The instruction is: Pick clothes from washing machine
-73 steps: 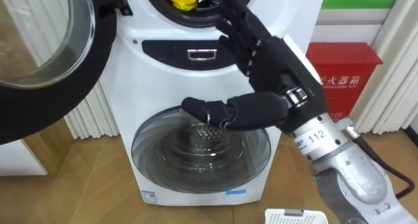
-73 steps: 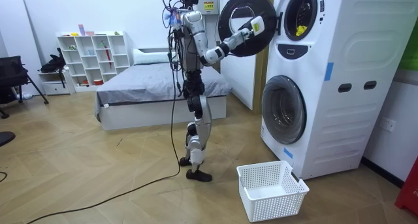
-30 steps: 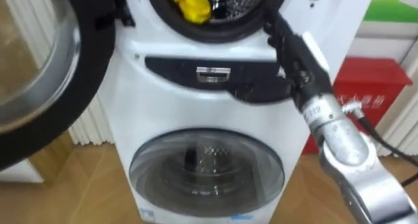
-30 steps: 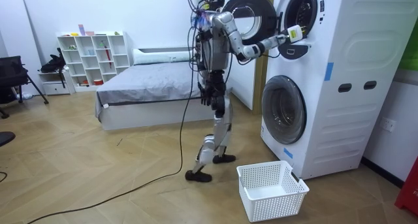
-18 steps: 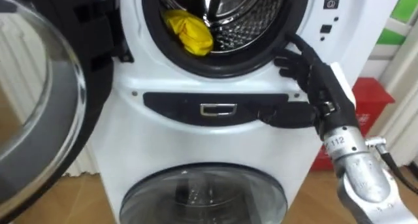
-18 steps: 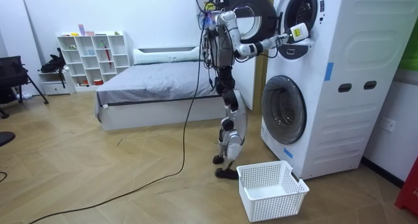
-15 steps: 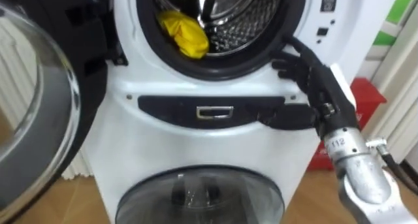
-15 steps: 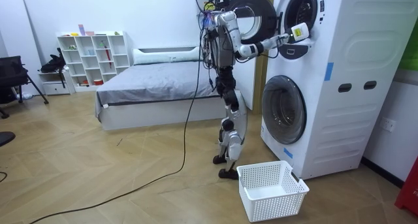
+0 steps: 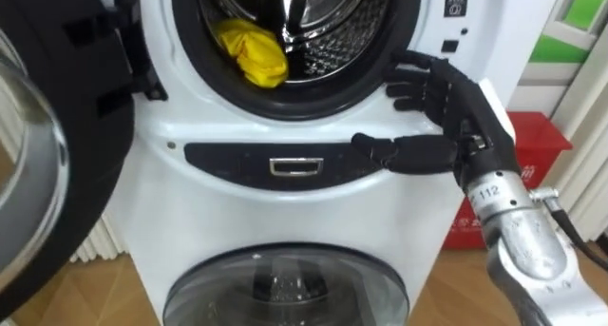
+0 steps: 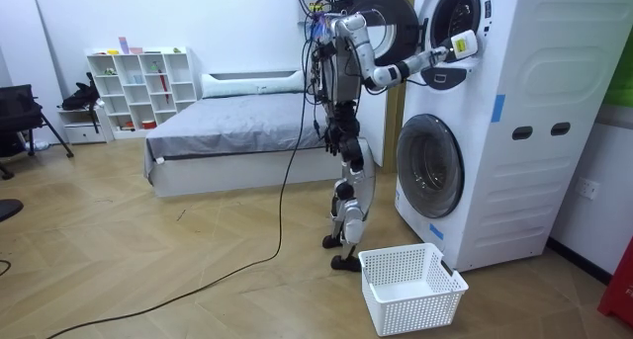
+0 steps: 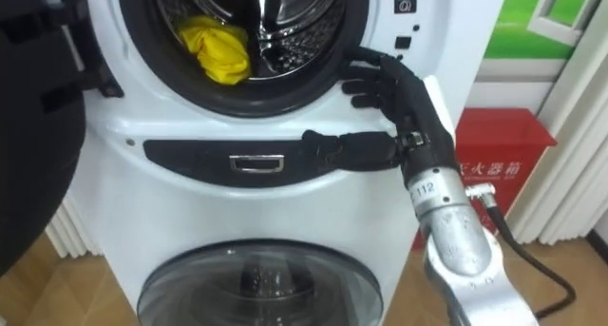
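A yellow cloth (image 9: pixel 252 52) lies bunched at the left inside the upper washing machine's steel drum (image 9: pixel 328 31). The drum's opening is uncovered, and its round door (image 9: pixel 43 174) is swung out to the left. My right hand (image 9: pixel 446 107) is open at the right side of the black door seal (image 9: pixel 285 103), fingers spread at the rim and thumb stretched left over the dark panel below. It holds nothing and stays well right of the cloth. In the room view I stand close to the stacked machines with that right hand (image 10: pixel 457 44) raised to the upper opening.
The lower machine's glass door (image 9: pixel 285 288) is closed beneath. A white laundry basket (image 10: pixel 410 285) sits on the wood floor by my feet. A red box (image 9: pixel 537 164) stands to the right of the machines, and a bed (image 10: pixel 227 131) is behind me.
I have walked up to the machines. My right hand moved forward to the upper drum's rim and now sits slightly lower; the view tilted up.
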Controlling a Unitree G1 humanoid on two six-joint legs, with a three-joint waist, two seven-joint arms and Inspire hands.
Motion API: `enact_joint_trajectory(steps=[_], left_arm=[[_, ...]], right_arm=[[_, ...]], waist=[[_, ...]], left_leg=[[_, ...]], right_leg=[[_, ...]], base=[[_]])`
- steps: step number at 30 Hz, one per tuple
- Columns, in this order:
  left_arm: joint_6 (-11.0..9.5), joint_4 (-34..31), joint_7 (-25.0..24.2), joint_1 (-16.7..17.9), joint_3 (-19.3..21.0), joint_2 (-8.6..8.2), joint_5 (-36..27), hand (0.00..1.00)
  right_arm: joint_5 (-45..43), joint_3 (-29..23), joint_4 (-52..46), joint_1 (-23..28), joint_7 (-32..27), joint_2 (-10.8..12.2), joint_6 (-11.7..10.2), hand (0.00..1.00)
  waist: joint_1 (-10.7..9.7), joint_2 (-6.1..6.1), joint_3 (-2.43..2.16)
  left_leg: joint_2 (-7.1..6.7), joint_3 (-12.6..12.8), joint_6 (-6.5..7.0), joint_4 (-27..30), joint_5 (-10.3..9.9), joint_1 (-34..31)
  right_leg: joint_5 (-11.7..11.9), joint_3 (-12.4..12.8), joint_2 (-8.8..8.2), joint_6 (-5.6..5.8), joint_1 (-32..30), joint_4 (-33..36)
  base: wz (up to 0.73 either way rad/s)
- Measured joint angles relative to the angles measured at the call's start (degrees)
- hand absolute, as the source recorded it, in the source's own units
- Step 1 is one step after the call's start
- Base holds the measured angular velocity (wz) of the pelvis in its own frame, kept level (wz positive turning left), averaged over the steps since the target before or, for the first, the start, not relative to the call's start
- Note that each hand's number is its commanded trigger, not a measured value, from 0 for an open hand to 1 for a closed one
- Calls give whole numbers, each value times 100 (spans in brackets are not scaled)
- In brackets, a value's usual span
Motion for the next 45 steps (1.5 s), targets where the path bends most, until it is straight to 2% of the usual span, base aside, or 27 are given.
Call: enact_joint_trajectory(steps=[3, 10, 13, 18, 22, 23, 26, 33, 38, 41, 45], left_arm=[[0, 23, 0, -25, 1, -14, -7, 0], [-109, 90, 0, -120, 38, -20, -10, 0], [-136, 64, -2, -135, 107, -16, -10, 0], [-137, 97, -10, -148, 208, 74, -14, 0], [-184, 143, -9, -168, 201, 222, -18, 0], [-223, 206, -7, -176, 201, 256, -18, 0], [-252, 287, -5, -238, 201, 285, -18, 0], [-282, 286, 1, -243, 198, 309, -17, 0], [-382, 288, -5, -382, 186, 311, -9, 0], [-375, 302, -5, -424, 202, 312, -9, 0], [-364, 307, -5, -410, 201, 310, -20, 0]], right_arm=[[-492, 40, -366, 9, 73, 3, 223, 0], [-1317, 103, -1045, 9, 509, -109, 407, 0], [-1607, 89, -1376, 9, 840, -216, 596, 0], [-1727, 90, -1707, 7, 1365, -216, 869, 0], [-1667, 254, -1841, 5, 1947, -396, 903, 0], [-1701, 318, -1907, 8, 2088, -417, 1030, 0], [-1693, 286, -1932, 7, 2468, -456, 1119, 0], [-1651, 409, -1931, 7, 3156, -428, 1144, 0], [-1013, 1158, -1936, -1, 4108, -309, 1107, 0], [-629, 1244, -1946, -13, 4445, -287, 1063, 0], [-535, 1266, -1968, -31, 4553, -286, 1007, 0]], waist=[[-30, -6, -4], [-19, -9, -9], [-20, -18, -19], [-22, -153, -91], [-19, -300, -71], [-30, -341, -72], [-27, -380, -64], [4, -385, -55], [380, -421, -55], [556, -478, -52], [651, -515, -25]], left_leg=[[21, 10, -53, -85, 10, 29], [73, 118, -104, -236, 4, 128], [95, 178, -114, -295, -1, 128], [106, 208, -150, -383, 12, 185], [114, 79, -157, -384, 14, 320], [116, 74, -161, -381, 12, 336], [137, 43, -216, -376, -8, 335], [146, 51, -251, -372, 12, 337], [145, -49, -261, -381, 8, 313], [111, -160, -261, -398, 7, 306], [98, -238, -247, -399, -1, 320]], right_leg=[[-6, 15, 43, -30, -12, -65], [-2, 126, 141, -71, 69, -198], [2, 184, 177, -80, 43, -235], [12, 236, 243, -114, 62, -314], [-1, 239, 272, -159, 236, -388], [-12, 238, 275, -176, 253, -388], [-19, 234, 291, -191, 247, -384], [-2, 254, 305, -220, 189, -375], [-1, 199, 314, -229, 217, -392], [-19, 87, 281, -200, 272, -470], [-38, 6, 244, -167, 348, -485]], base=[[-4], [-7], [-11], [-11], [1], [3], [0], [-1], [10], [21], [16]])
